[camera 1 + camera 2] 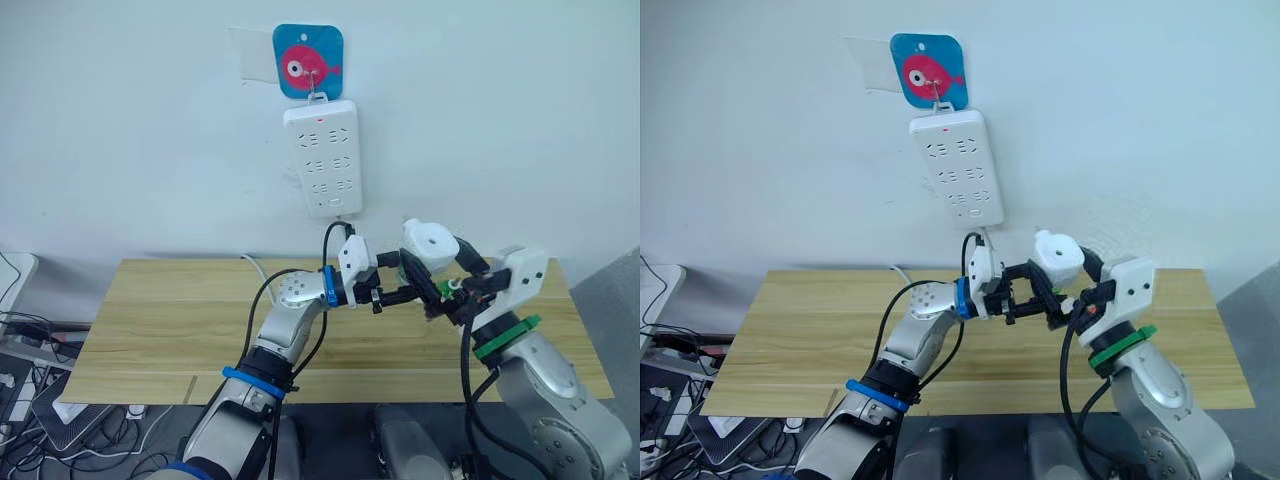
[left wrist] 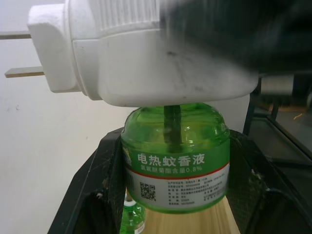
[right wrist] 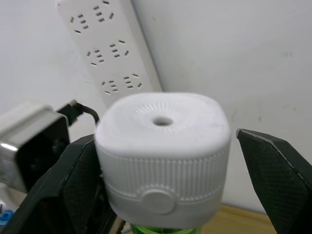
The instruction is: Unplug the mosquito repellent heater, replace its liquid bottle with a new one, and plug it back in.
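The white mosquito repellent heater [image 1: 432, 243] hangs in the air above the table, its two metal prongs [image 2: 19, 53] bare and out of any socket. Its green liquid bottle [image 2: 175, 161], with a white label, is fitted under it. My left gripper [image 1: 408, 286] is shut on the bottle from both sides. My right gripper [image 3: 165, 134] stands around the heater [image 3: 163, 146]. One finger [image 3: 78, 170] lies against its side, and a narrow gap shows at the other finger [image 3: 273, 170]. A second green bottle [image 2: 132, 219] stands on the wood below.
The white power strip [image 1: 322, 158] hangs on the wall from a blue fish hook [image 1: 308, 62], just above and left of the heater. The wooden table [image 1: 160, 310] runs under both arms. Cables and devices [image 1: 30, 340] lie on the floor at the far left.
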Robot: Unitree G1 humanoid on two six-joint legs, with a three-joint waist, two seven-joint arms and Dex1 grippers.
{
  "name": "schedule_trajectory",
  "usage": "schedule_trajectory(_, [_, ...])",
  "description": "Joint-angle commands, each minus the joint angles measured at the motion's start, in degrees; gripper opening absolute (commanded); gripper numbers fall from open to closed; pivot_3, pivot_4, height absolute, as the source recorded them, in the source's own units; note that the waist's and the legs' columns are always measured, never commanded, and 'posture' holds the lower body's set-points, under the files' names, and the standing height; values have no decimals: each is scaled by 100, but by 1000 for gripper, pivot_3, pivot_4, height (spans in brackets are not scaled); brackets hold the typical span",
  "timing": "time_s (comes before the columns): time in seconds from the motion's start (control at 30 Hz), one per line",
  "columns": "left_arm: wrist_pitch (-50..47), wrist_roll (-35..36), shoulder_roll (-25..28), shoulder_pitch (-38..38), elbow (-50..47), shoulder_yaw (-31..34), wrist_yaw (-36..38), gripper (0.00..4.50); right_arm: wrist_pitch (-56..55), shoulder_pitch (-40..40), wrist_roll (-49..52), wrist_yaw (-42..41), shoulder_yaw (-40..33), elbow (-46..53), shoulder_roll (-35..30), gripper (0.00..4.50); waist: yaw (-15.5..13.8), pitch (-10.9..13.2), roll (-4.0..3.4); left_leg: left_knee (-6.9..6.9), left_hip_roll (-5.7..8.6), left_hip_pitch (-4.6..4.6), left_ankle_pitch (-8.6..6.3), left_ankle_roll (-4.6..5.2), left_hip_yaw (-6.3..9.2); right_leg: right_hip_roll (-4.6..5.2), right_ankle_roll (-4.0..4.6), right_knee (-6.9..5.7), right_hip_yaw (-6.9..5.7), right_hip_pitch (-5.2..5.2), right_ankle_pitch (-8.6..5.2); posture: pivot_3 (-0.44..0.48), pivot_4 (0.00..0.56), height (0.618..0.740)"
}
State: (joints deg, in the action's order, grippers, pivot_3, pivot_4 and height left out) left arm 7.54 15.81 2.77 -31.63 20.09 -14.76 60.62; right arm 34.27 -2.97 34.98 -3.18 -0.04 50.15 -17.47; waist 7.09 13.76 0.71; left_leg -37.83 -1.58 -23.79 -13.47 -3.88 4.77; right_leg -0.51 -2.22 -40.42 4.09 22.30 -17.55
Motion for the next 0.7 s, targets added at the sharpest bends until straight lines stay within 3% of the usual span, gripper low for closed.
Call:
schedule_trajectory(0.03, [15,33,-47,-117,-131,26,9,2324,146,123,223,99,-148,285,18,4456,3,0,0,0,0,0,0,0,0,0,0,0,0,0,0,-194,189,740])
schedule_trajectory(0.4, [13,25,-42,-156,-134,27,16,2324,263,303,238,252,-208,243,37,4456,13,0,0,0,0,0,0,0,0,0,0,0,0,0,0,-186,182,740])
schedule_trajectory(0.5, [5,27,-44,-149,-153,18,20,2324,213,279,208,220,-218,209,44,3898,13,0,0,0,0,0,0,0,0,0,0,0,0,0,0,-184,180,740])
schedule_trajectory(0.6, [3,25,-43,-144,-164,15,20,2324,185,269,188,184,-230,193,34,2985,13,0,0,0,0,0,0,0,0,0,0,0,0,0,0,-182,180,740])
schedule_trajectory(0.7, [9,17,-45,-156,-145,21,11,2324,167,282,181,158,-249,156,24,2984,13,0,0,0,0,0,0,0,0,0,0,0,0,0,0,-180,178,740])
